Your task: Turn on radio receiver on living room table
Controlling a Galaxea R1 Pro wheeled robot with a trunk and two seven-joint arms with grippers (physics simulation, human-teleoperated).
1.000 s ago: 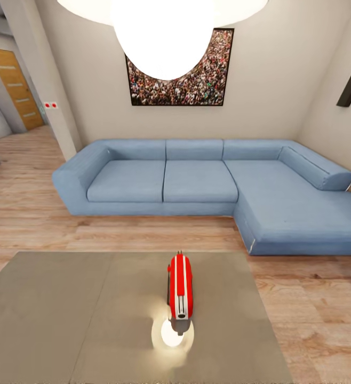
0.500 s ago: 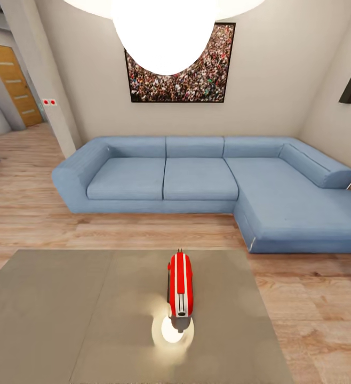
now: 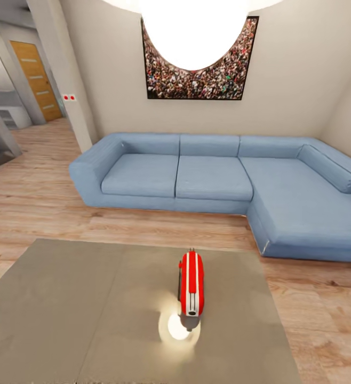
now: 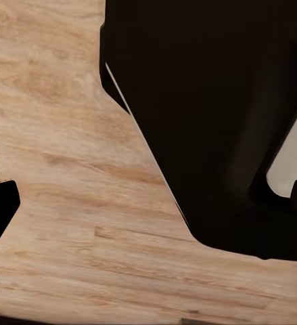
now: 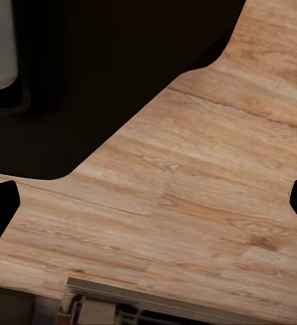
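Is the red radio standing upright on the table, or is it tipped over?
Upright: the radio receiver rests on the table with its striped top facing up.

The radio [image 3: 191, 284] was bright red with white stripes along its length, and its near end looked white with a dark knob, though that end was small and hard to read. The table [image 3: 79, 314] under it was a glossy grey-taupe, with a pale glare spot beside the radio. The sofa [image 3: 213, 181] was plain light blue. The floor [image 3: 42, 202] showed light brown wood planks with darker grain. The walls [image 3: 293, 69] were beige. The framed picture [image 3: 234, 69] was a dense speckle of many colours in a black frame. The lamp [image 3: 197, 26] glowed white. The door [image 3: 37, 80] was orange-brown wood with pale bars.
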